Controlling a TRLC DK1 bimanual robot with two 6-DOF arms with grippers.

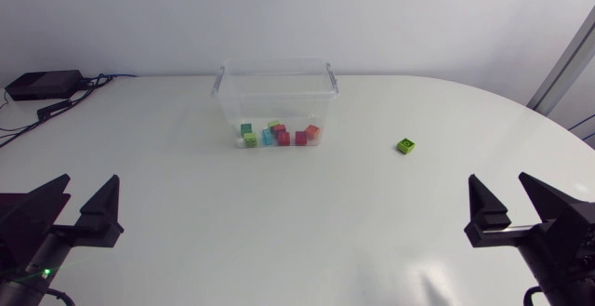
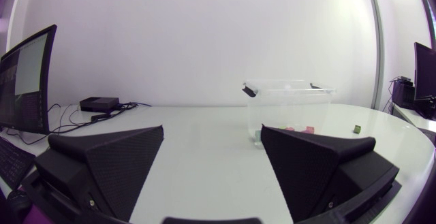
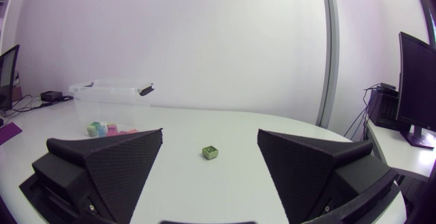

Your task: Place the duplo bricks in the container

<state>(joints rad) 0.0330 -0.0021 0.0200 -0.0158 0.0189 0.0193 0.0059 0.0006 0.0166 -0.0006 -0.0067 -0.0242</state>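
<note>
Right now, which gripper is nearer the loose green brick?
Right. The green brick lies ahead of the right gripper, slightly toward the middle; the left gripper is across the table, far off on the brick's other side.

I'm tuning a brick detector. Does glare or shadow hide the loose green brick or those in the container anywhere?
Head view: no glare on the bricks; green brick stands out on the white table, coloured bricks show through the clear container. Right wrist view: green brick plainly lit. Left wrist view: it is only a small speck apart from the container.
</note>
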